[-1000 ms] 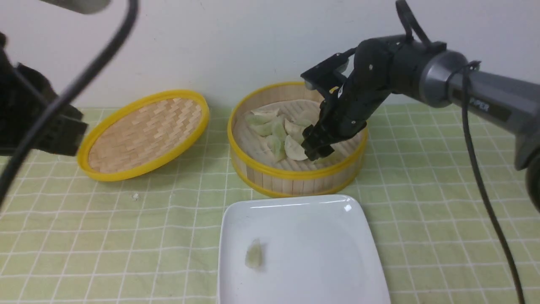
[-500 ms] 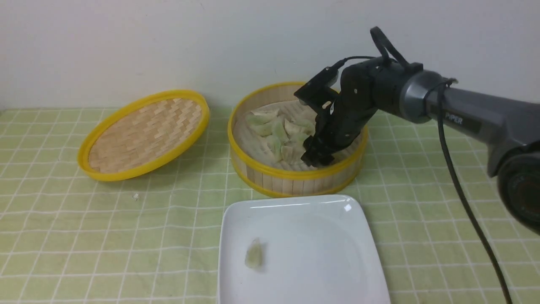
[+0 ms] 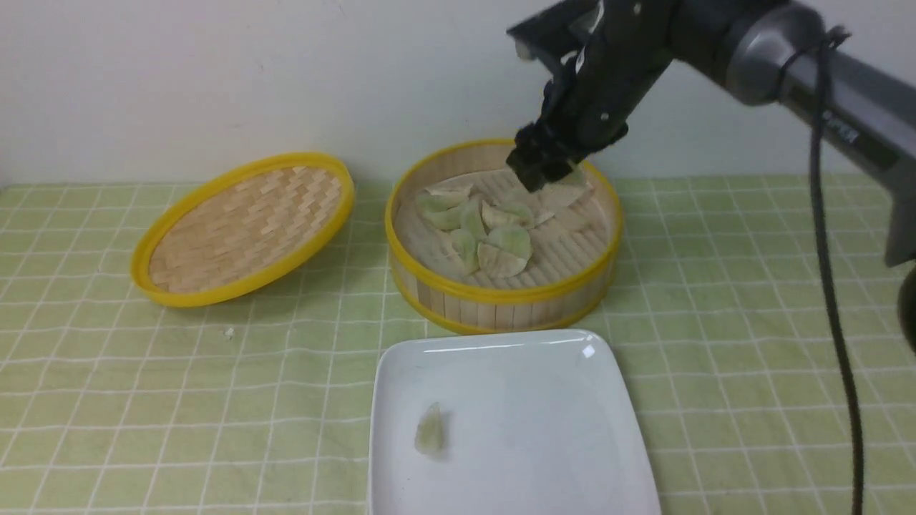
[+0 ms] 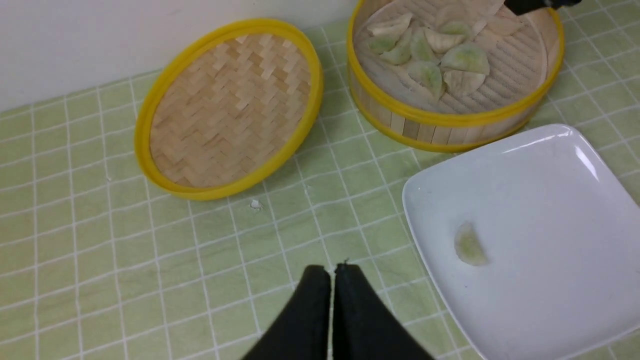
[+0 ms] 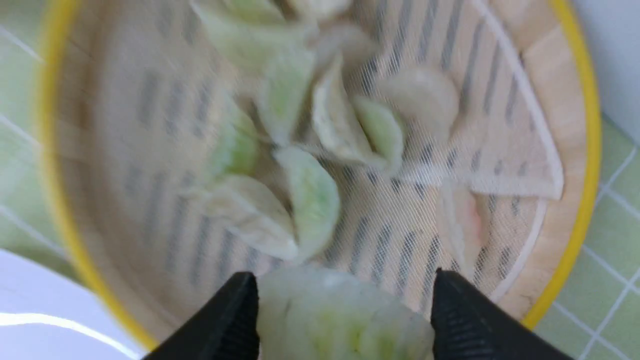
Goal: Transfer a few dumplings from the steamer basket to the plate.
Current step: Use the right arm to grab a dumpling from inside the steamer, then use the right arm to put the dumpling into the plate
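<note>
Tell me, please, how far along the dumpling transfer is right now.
Done: one dumpling lies on the plate. In hand: the right gripper, above the steamer basket, is shut on a second dumpling. Left: carrying it over to the plate, and perhaps more, since several dumplings lie in the basket. The left gripper is shut and empty, away from both.

Light fell soft and even from above, fairly bright. White glare streaked the far rim of the plate (image 3: 501, 342), and a soft shadow lay beneath the woven lid (image 3: 243, 229). The right wrist view was smeared by motion blur: the steamer basket (image 5: 565, 125) streaked, the held dumpling (image 5: 340, 320) too close, out of focus.
</note>
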Robot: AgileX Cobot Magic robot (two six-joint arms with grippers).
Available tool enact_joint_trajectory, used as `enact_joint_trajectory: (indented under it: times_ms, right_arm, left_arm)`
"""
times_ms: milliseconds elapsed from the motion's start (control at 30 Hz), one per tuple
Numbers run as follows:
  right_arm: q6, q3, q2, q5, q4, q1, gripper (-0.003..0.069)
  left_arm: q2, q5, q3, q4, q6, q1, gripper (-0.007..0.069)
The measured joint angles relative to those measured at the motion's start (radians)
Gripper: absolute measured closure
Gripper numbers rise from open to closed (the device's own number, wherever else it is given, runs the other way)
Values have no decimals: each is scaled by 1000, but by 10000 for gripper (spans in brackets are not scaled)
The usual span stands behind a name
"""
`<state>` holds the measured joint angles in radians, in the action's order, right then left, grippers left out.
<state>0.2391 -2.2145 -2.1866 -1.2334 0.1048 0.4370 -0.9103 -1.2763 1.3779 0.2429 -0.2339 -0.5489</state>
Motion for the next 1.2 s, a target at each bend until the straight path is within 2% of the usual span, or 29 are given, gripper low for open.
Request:
enact_joint_trajectory:
  times_ms: [167, 200, 433, 733, 933, 1000, 1067, 1133, 1200]
  right_arm:
    - [-5, 189, 174, -4, 138, 2, 256]
    - [-3, 289, 220, -6, 171, 10, 256]
    - [-23, 614, 247, -5, 240, 80, 257]
    - [-31, 680, 141, 86, 302, 115, 255]
    - [-102, 624, 131, 45, 308, 117, 97]
    - [-130, 564, 131, 19, 295, 117, 78]
    - [-144, 514, 143, 18, 276, 117, 92]
    - [-159, 496, 173, 17, 259, 118, 139]
    - [-168, 488, 246, 11, 241, 118, 240]
  left_arm:
    - [0, -1, 0, 0, 0, 0, 631]
    - [-1, -1, 0, -10, 0, 0, 631]
    - [-1, -1, -43, -26, 0, 0, 631]
    - [-5, -1, -121, -55, 0, 0, 631]
    - [-7, -1, -125, -67, 0, 0, 631]
    - [-7, -1, -125, -68, 0, 0, 631]
    - [-7, -1, -125, -68, 0, 0, 631]
    - [-7, -1, -125, -69, 0, 0, 631]
    - [-7, -1, -125, -68, 0, 0, 631]
